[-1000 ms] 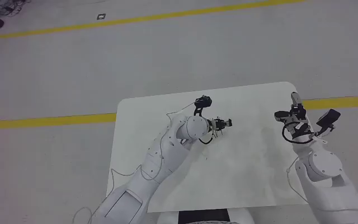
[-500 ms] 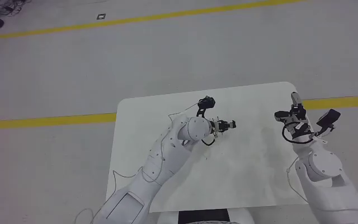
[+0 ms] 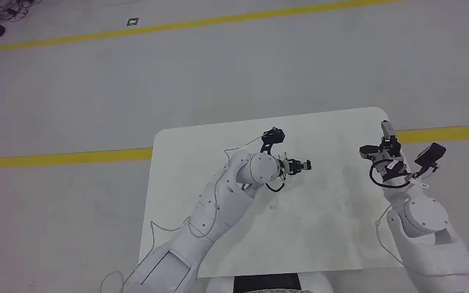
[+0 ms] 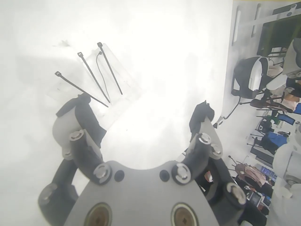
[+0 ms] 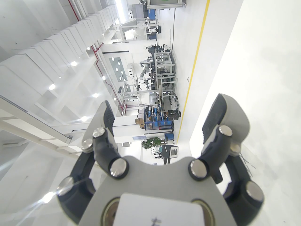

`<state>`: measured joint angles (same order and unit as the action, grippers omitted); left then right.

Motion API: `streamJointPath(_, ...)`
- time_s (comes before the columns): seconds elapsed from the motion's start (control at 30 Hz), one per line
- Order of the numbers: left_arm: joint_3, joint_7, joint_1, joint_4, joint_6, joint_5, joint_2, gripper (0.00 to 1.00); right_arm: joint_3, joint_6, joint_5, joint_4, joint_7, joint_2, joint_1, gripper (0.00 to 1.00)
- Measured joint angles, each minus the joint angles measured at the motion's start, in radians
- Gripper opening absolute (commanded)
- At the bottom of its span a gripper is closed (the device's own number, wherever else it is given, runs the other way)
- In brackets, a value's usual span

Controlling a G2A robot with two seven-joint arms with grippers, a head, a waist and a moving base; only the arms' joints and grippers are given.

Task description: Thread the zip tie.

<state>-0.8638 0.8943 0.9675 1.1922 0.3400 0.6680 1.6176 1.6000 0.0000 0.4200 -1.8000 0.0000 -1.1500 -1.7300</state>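
Note:
Several black zip ties [image 4: 93, 77] lie side by side on the white table [image 3: 198, 157], with a thinner curved one [image 4: 101, 76] among them. My left gripper [image 4: 141, 105] hovers open just short of them, one fingertip [image 4: 78, 101] close to the end of the nearest tie [image 4: 81, 89], and nothing sits between its fingers. From above, the left gripper [image 3: 302, 166] is over the middle of the table. My right gripper [image 5: 163, 106] is open and empty, held up at the table's far right corner [image 3: 385, 133] and pointing away into the room.
The ties seem to rest on a faint clear sheet [image 4: 124, 81]. Bare white tabletop [image 3: 330, 220] spreads between the two arms. The table's edge [image 4: 231, 48] runs close beside the left gripper's view, with chairs and equipment beyond it.
My left gripper has shifted a little to the right across the table, staying open. The right arm has kept still.

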Motion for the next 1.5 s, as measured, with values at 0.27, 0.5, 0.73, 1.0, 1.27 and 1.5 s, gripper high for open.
streamJointPath(0.27, 0.022, 0.002, -0.044, -0.083, 0.0, -0.011, 0.025, 0.69, 0.0, 0.0, 0.0, 0.0, 0.0, 0.0, 0.0, 1.0)
streamJointPath(0.5, 0.01, -0.016, -0.059, -0.151, 0.0, 0.066, 0.051, 0.74, 0.0, 0.0, 0.0, 0.0, 0.0, 0.0, 0.0, 1.0)
streamJointPath(0.73, -0.029, -0.019, -0.053, -0.185, 0.0, 0.156, 0.086, 0.75, 0.0, 0.0, 0.0, 0.0, 0.0, 0.0, 0.0, 1.0)
streamJointPath(1.0, -0.088, 0.044, -0.029, -0.166, 0.0, 0.306, 0.121, 0.8, 0.0, 0.0, 0.0, 0.0, 0.0, 0.0, 0.0, 1.0)
streamJointPath(1.27, -0.147, 0.136, 0.004, -0.128, 0.0, 0.473, 0.152, 0.9, 0.0, 0.0, 0.0, 0.0, 0.0, 0.0, 0.0, 1.0)
streamJointPath(1.5, -0.197, 0.18, 0.031, -0.109, 0.0, 0.586, 0.19, 0.71, 0.0, 0.0, 0.0, 0.0, 0.0, 0.0, 0.0, 1.0)
